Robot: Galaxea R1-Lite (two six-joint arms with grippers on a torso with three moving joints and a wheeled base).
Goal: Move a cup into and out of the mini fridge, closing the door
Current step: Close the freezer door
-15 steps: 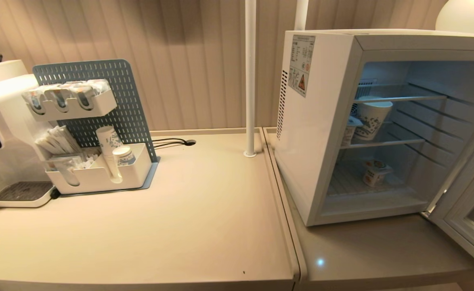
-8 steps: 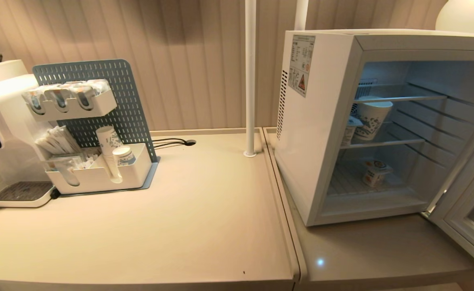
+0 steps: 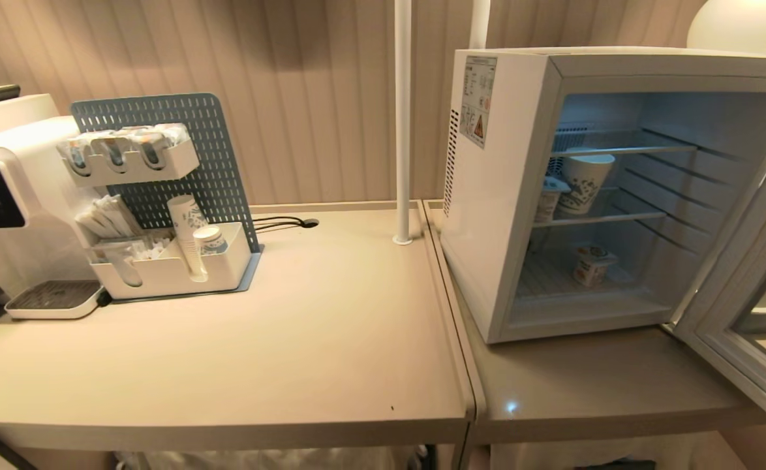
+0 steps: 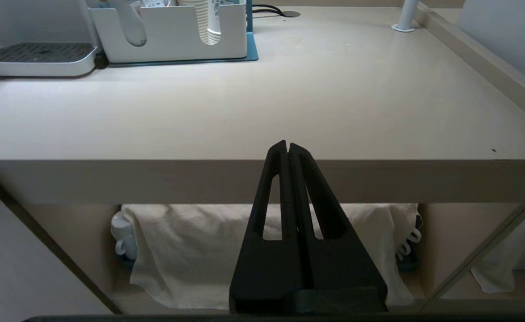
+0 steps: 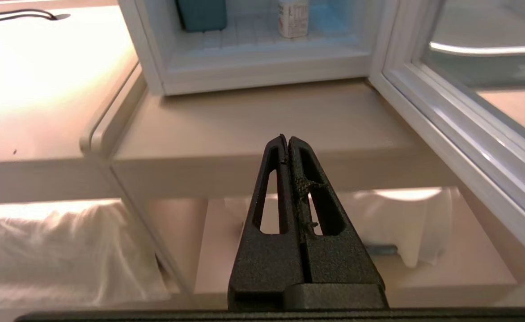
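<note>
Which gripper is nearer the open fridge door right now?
Right. The right gripper, shut, sits low in front of the counter with the door just beside it. The left gripper, shut, faces the counter near the cup organizer, away from the fridge.

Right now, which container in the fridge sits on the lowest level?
The small yogurt-style tub, on the floor of the mini fridge, with a dark teal container to its left. The patterned paper cup and the smaller carton beside it stand on the wire shelf above.
</note>
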